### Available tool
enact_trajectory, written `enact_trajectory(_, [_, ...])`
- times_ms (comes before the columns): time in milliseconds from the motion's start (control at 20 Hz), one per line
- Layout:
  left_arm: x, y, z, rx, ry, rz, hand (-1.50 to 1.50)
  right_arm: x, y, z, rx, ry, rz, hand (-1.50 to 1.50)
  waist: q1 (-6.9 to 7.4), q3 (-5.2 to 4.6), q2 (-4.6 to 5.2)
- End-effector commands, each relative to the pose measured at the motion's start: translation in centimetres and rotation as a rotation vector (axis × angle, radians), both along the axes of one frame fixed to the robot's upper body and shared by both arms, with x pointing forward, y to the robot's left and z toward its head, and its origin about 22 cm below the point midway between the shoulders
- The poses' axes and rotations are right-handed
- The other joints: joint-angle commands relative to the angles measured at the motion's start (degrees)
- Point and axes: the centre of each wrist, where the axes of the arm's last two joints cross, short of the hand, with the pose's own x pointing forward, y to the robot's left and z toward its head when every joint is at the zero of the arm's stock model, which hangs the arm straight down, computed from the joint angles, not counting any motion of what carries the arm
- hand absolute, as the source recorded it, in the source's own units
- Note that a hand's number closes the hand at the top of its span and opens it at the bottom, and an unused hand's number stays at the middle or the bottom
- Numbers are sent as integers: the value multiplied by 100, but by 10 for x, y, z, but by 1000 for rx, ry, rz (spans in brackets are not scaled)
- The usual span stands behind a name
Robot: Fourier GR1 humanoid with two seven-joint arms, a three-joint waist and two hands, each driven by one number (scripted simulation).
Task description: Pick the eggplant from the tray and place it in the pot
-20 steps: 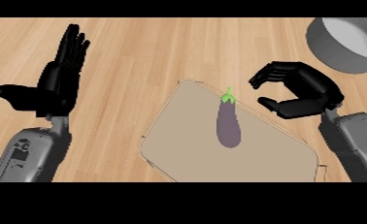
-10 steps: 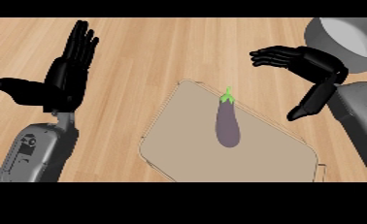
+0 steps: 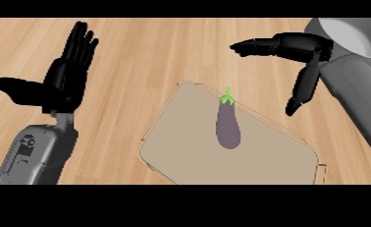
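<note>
One dark purple eggplant (image 3: 229,128) is lying untouched on the beige tray (image 3: 181,147), so we are lowering our spread-fingered right hand (image 3: 297,49) off to its right before closing.

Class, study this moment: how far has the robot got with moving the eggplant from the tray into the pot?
Nothing is finished: the eggplant lies on the tray, untouched. In hand: the right robot hand hangs open above the tray's right side, fingers and thumb spread, beside the pot. The left robot hand rests open at the left. Left to do: grasp, lift, carry and place it in the pot.
</note>
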Motion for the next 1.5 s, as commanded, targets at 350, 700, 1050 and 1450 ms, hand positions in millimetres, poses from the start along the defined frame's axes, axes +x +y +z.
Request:
enact_trajectory(350, [-11,22,-8,-2,28,37,0,13,48,-20,-141,79,256,-150,-236,-14,-93])
enact_trajectory(700, [-6,-3,-5,-6,9,50,0,3,66,-58,-200,124,317,-150,-325,-11,-103])
enact_trajectory(1050, [-5,11,-8,-14,37,62,0,7,62,-54,-107,72,320,-150,-349,-12,-109])
enact_trajectory(1450, [-2,15,2,-1,-6,70,0,5,78,-70,-213,24,323,-150,-410,-16,-135])
